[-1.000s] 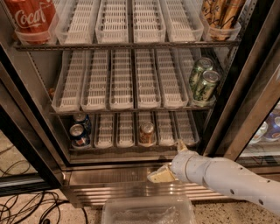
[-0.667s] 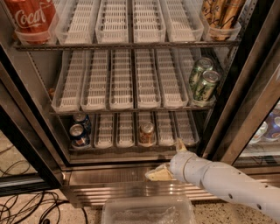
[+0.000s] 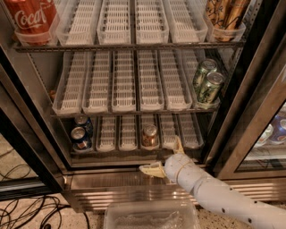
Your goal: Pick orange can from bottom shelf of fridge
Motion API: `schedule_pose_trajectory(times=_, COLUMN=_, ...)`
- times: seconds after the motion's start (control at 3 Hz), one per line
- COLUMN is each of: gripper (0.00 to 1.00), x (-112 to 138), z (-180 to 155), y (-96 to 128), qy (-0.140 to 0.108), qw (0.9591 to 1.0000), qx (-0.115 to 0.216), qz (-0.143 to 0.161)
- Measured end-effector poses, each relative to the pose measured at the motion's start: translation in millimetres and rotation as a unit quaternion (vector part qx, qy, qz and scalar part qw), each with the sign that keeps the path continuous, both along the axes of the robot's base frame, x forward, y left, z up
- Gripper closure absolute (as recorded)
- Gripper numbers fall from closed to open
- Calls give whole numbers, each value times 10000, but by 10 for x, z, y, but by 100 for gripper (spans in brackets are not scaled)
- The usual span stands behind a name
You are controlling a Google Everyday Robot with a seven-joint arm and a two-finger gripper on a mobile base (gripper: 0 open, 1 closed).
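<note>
The orange can (image 3: 149, 135) stands upright in a middle lane of the bottom shelf (image 3: 134, 153) of the fridge (image 3: 35, 129), near the front edge. My gripper (image 3: 163, 157) is just below and to the right of the can, in front of the shelf's steel edge. Its cream fingers are spread apart, one pointing left (image 3: 151, 169) and one pointing up (image 3: 178, 145). It holds nothing and does not touch the can. The white arm (image 3: 214, 197) comes in from the lower right.
Two blue cans (image 3: 80, 134) sit in the leftmost bottom lane. Green cans (image 3: 206, 83) stand on the middle shelf at right. A Coca-Cola can (image 3: 32, 17) and tan cans (image 3: 225, 12) are on top. A clear plastic bin (image 3: 152, 217) and cables (image 3: 27, 210) lie below.
My gripper has moved a little left, closer to the bottom shelf's front edge and the orange can. The cans have not moved.
</note>
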State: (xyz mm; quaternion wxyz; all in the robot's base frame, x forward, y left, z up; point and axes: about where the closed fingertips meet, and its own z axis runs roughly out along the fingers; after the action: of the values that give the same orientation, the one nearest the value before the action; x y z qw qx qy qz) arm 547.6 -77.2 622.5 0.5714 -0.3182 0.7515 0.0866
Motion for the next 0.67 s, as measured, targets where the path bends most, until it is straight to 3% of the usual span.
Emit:
schedule_pose_trajectory(times=0.33, gripper=0, x=72, z=-74, y=94, qy=-141, qw=9982, qx=436, qz=-389)
schedule_pose_trajectory(times=0.67, gripper=0, x=108, z=-83, y=141, qy=-348, qw=9946, qx=627, qz=-747)
